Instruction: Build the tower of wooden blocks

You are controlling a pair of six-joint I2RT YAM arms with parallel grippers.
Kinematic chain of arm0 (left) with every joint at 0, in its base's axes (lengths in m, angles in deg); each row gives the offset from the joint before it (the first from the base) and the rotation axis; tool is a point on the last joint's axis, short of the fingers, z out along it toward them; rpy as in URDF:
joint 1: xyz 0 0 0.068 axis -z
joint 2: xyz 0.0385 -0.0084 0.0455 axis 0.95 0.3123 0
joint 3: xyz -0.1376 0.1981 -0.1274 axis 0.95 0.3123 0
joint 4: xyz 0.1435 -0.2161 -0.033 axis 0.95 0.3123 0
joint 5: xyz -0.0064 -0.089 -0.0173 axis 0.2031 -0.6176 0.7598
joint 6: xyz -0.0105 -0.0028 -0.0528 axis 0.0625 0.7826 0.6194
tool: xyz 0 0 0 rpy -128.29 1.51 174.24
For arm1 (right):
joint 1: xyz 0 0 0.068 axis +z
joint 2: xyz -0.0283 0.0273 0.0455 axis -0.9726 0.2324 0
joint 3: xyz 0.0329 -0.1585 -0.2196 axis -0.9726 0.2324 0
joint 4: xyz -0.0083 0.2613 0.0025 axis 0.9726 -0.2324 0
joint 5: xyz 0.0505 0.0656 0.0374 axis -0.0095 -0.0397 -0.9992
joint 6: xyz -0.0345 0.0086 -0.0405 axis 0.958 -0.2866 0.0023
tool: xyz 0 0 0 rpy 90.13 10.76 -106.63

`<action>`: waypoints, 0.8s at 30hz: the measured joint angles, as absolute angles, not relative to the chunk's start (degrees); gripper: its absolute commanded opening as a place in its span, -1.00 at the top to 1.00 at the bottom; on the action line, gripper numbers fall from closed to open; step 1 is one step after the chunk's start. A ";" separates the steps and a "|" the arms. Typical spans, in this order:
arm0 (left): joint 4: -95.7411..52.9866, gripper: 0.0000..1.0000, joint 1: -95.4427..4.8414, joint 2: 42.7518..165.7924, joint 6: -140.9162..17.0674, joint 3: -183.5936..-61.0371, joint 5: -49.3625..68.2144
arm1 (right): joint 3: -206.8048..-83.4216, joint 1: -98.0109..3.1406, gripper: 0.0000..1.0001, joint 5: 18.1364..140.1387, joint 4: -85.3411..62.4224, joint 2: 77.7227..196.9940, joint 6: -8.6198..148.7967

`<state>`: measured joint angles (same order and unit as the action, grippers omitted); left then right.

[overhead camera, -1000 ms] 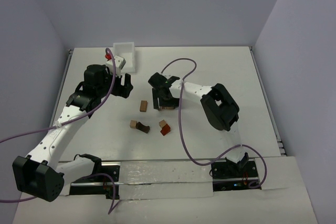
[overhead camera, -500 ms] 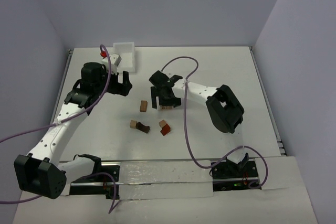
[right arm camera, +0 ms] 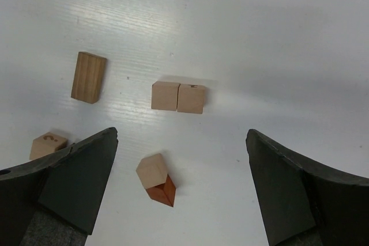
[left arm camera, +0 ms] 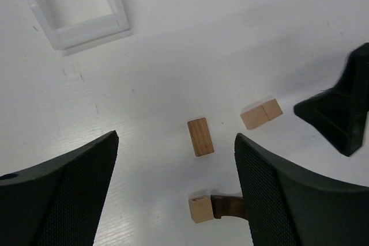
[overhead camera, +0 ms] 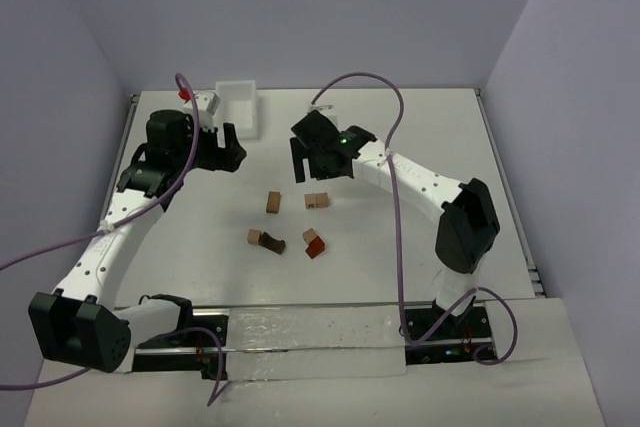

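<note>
So no tower at all right now, the small wooden blocks [overhead camera: 290, 223] are just lying loose around the middle of the white table [overhead camera: 430, 127], nothing stacked as far as I can see. Closer to the far side there's a light tan oblong wooden block [overhead camera: 273, 203], and to its right a pair of light tan wooden cubes [overhead camera: 317, 201] pushed together side by side. Nearer to the arm bases there's another light tan cube [overhead camera: 254, 238] touching a dark brown wooden piece [overhead camera: 273, 244] on its right. Right of those, a light tan block [overhead camera: 310, 236] sits against a reddish-brown block [overhead camera: 316, 249]; can't tell if it's leaning on it or just beside it. The left gripper [overhead camera: 232, 147] hangs over the far left part of the table, just beside the white rectangular plastic bin [overhead camera: 222, 97], jaws spread wide with nothing in them. The right gripper [overhead camera: 318, 169] hovers just on the far side of the cube pair, also wide open and empty; from its wrist camera you look down at a slant between the fingers at the scattered blocks. Neither claw is touching any block.
</note>
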<state>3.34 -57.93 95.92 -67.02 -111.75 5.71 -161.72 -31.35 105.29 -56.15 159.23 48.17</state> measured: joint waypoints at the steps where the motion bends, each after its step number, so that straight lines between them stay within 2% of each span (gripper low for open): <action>1: 3.35 -0.59 -57.90 96.66 -66.67 -111.74 6.40 | -161.80 -31.45 -0.99 105.52 -56.15 158.43 48.61; 6: 4.29 -0.64 -57.05 103.91 -64.73 -111.32 10.48 | -161.90 -34.60 -0.99 105.03 -55.81 153.76 50.83; 13: 6.05 -0.64 -48.98 111.83 -61.73 -108.69 11.90 | -159.15 -48.81 -0.99 103.94 -53.13 149.86 52.74; 17: 6.24 -0.58 -44.24 115.07 -60.19 -108.67 11.49 | -155.99 -53.14 -0.99 104.04 -52.68 148.65 53.10; 24: 6.63 -0.45 -41.18 124.28 -58.46 -109.76 13.11 | -152.45 -54.45 -0.99 103.36 -51.38 147.20 53.40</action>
